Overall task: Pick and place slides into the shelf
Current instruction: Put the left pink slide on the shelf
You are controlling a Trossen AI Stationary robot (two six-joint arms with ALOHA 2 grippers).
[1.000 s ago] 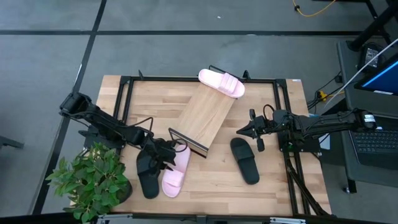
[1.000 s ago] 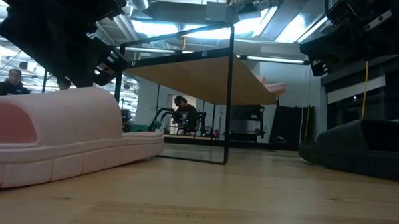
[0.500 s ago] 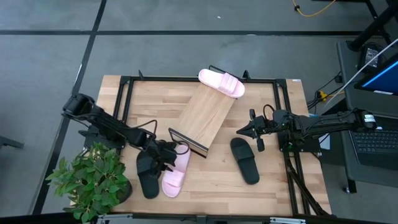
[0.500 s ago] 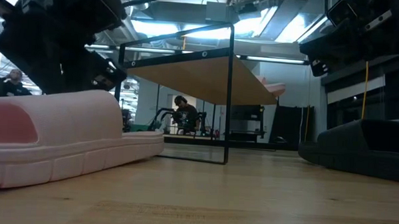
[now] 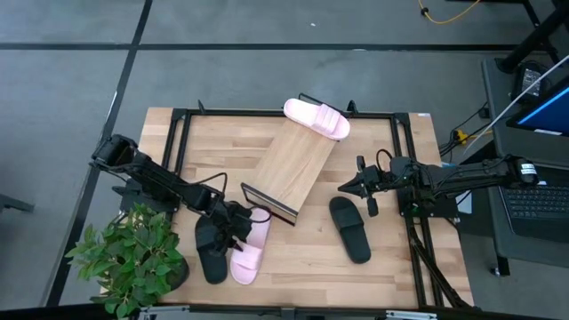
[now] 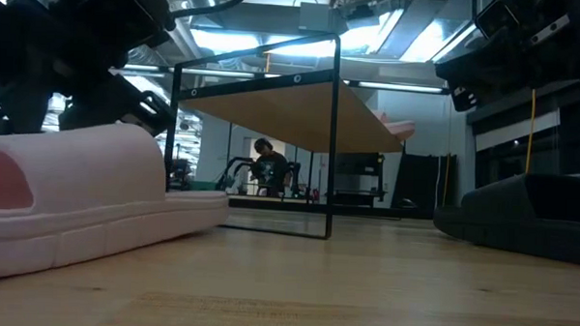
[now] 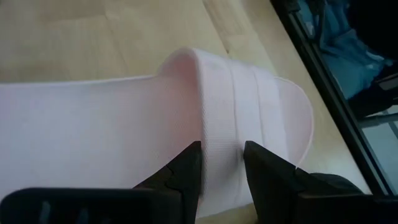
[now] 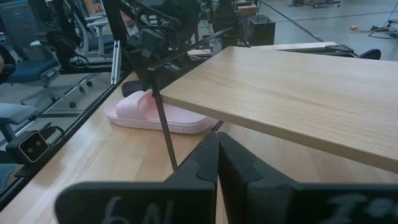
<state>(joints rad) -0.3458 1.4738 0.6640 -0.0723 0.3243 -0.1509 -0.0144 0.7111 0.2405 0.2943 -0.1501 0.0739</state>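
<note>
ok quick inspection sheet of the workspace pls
surface: wooden tabletop, black frame round it
job's things: shelf slanted; pink slide at its top end; second pink slide beside a black slide; another black slide lies apart
clutter: potted plant at the near left corner
grippers: left gripper part open at the second pink slide's strap; right gripper shut, empty
cables: yellow cable on the floor
surroundings: person behind, laptop
</note>
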